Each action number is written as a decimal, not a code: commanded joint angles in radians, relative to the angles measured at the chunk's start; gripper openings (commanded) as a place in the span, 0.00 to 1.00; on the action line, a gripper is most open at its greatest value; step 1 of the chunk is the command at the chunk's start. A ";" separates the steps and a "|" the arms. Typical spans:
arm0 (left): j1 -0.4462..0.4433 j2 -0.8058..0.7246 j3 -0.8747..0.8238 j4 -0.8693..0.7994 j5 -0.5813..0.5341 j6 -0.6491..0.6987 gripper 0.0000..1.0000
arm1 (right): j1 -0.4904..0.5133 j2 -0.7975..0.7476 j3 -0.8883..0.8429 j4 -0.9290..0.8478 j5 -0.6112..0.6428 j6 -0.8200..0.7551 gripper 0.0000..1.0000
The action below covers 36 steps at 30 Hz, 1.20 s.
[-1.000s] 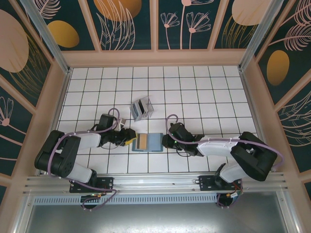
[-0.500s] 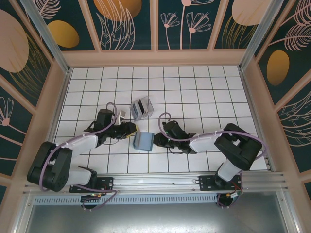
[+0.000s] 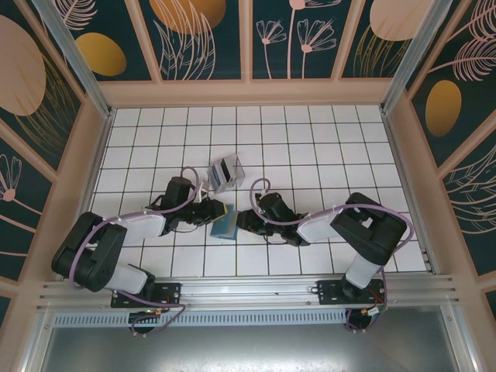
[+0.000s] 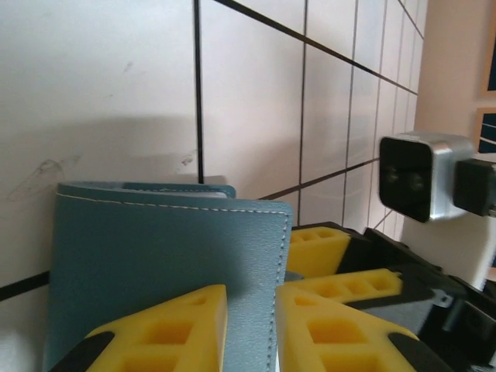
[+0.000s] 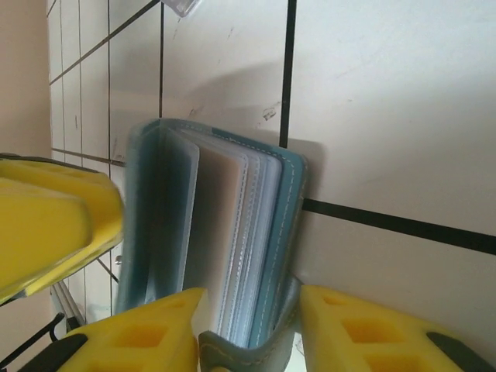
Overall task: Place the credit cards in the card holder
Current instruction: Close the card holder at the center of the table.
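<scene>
Two claws flank the teal card holder [image 3: 225,224], which sits on the white tiled table [image 3: 333,147] a little left of centre in the overhead view, in the lower half of the grid. The left claw [image 3: 214,211] is at its left side in the frame and the right claw [image 3: 243,221] at its right. From the left wrist, the holder's stitched outer cover stands on edge. The left claw's two yellow fingers [image 4: 167,329] are on either side of its lower right edge, not yet closed on it. From the right wrist, the holder stands partly open like a book, its pale inner sleeves fanned. The right claw's fingers [image 5: 364,333] bracket the right-hand cover and sleeves at the bottom of the frame. Whether they press it or merely flank it I cannot tell. The grey striped credit cards [image 3: 225,173] sit in a small cluster just above the holder in the overhead view, apart from it and from both claws.
</scene>
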 commanded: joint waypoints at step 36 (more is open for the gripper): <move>-0.063 0.123 -0.033 0.040 -0.132 -0.022 0.10 | 0.044 -0.185 0.084 -0.351 0.158 -0.063 0.17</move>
